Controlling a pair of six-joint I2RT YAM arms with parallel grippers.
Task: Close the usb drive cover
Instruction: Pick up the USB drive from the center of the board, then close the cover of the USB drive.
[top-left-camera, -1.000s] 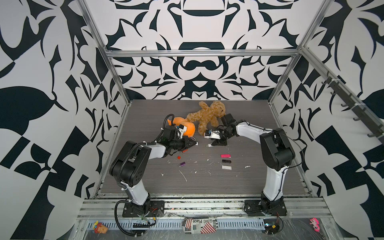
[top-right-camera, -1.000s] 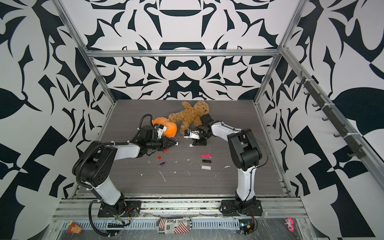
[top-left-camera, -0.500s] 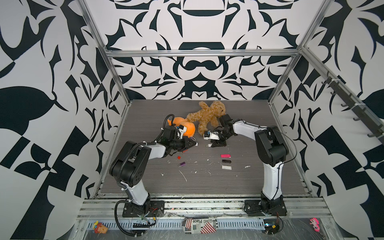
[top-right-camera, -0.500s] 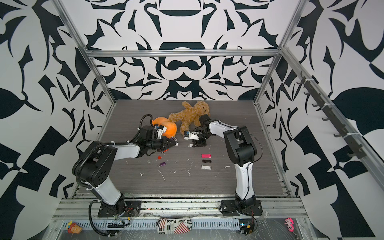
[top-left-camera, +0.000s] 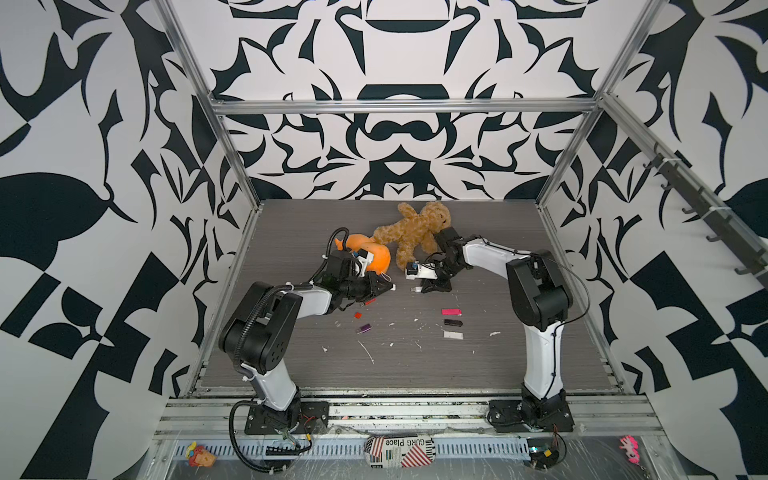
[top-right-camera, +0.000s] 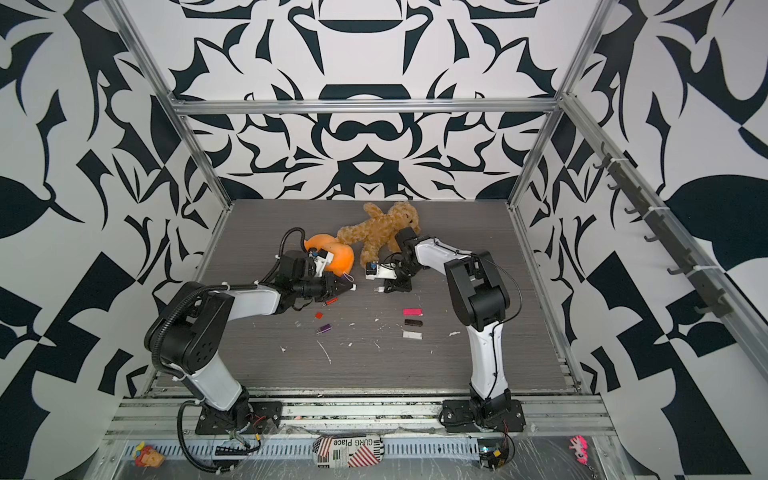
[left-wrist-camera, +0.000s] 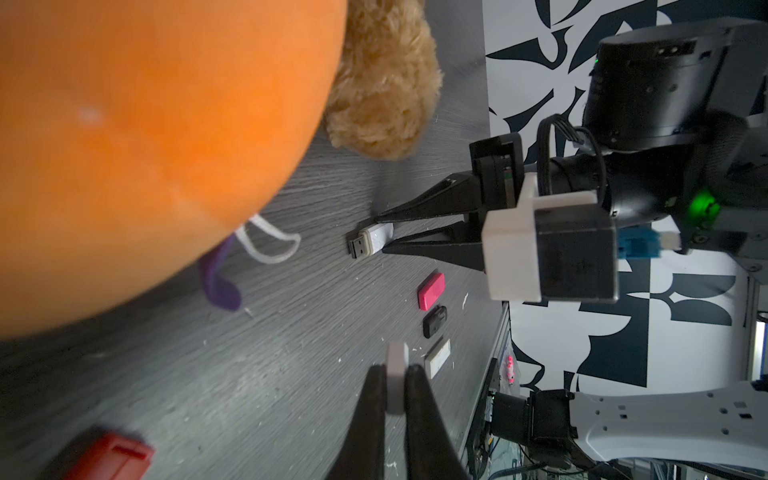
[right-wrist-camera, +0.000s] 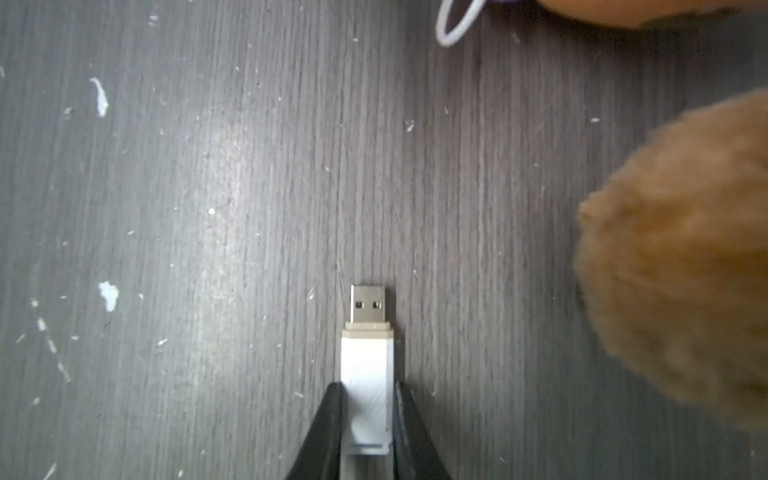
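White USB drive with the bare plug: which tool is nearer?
Right. The right tool is shut on the white USB drive; the left tool is apart from it, out past its plug, shut on a grey cap.

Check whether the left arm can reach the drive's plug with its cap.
Probably yes. The white drive's uncovered plug sticks out of the right gripper, only bare table between it and the cap in the left gripper. The orange toy and a white loop sit close by.

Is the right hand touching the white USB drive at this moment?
Touching. The right wrist view shows the right hand closed against both sides of the white USB drive, with no gap visible.
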